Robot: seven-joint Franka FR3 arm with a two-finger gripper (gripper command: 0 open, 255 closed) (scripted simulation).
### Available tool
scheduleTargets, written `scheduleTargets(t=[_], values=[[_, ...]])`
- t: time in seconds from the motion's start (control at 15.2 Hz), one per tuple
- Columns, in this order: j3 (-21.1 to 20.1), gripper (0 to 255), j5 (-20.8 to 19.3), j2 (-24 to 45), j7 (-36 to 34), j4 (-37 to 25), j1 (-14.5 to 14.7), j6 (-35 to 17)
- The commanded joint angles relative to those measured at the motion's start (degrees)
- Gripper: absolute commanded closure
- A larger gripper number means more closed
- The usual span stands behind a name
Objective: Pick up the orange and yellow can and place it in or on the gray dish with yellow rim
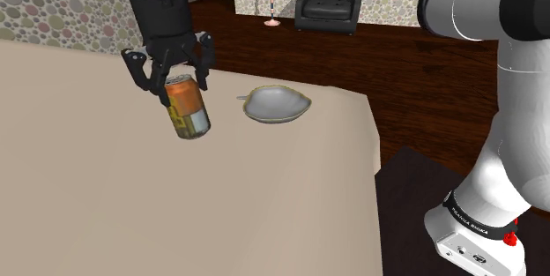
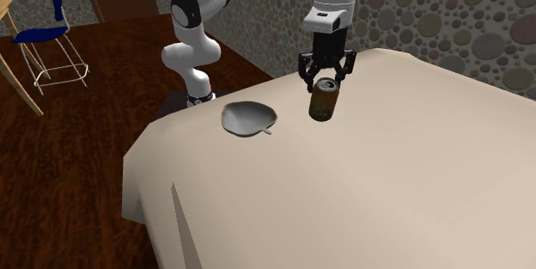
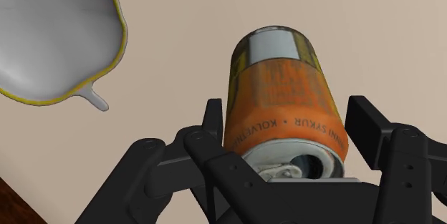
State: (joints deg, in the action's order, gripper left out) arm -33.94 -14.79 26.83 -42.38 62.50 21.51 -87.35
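Observation:
The orange and yellow can (image 1: 185, 107) hangs tilted in my gripper (image 1: 176, 85), its silver top up between the fingers and its base close to the beige tabletop. The gripper is shut on the can (image 3: 283, 101), with one black finger (image 3: 213, 119) on each side of its upper end. In the second exterior view the gripper (image 2: 324, 85) clasps the can (image 2: 323, 102) from above. The gray dish with a yellow rim (image 1: 278, 105) lies empty on the table, a short way off on the shoulder view's right. The same dish (image 2: 247, 119) (image 3: 50, 36) has a small handle.
The beige table (image 1: 106, 204) ends just beyond the dish, with dark wood floor past its edge (image 1: 375, 142). A black armchair (image 1: 329, 1) and a floor lamp (image 1: 271, 1) stand far back. A blue chair (image 2: 47, 31) stands on the floor. The arm's stand (image 2: 191, 61) is beside the table.

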Motion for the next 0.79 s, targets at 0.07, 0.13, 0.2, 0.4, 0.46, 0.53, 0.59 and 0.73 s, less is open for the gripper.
scheduleTargets(t=[0.07,0.13,0.2,0.4,0.46,0.53,0.59,0.73], values=[[0.1,255,-0.7,1.2,0.1,-4.3,1.2,3.1],[0.2,255,-1.0,1.8,0.1,-6.1,1.8,4.3],[0.3,255,-1.3,2.4,0.2,-8.0,2.4,5.5],[0.8,255,-2.6,4.9,0.4,-14.7,4.7,9.6],[1.0,255,-3.2,6.0,0.6,-17.5,5.7,11.3],[1.3,255,-3.9,7.3,0.8,-20.9,6.9,13.1],[1.8,255,-4.8,9.2,1.1,-25.3,8.7,15.5],[0.9,255,-3.0,5.2,1.4,-19.1,5.2,13.5]])
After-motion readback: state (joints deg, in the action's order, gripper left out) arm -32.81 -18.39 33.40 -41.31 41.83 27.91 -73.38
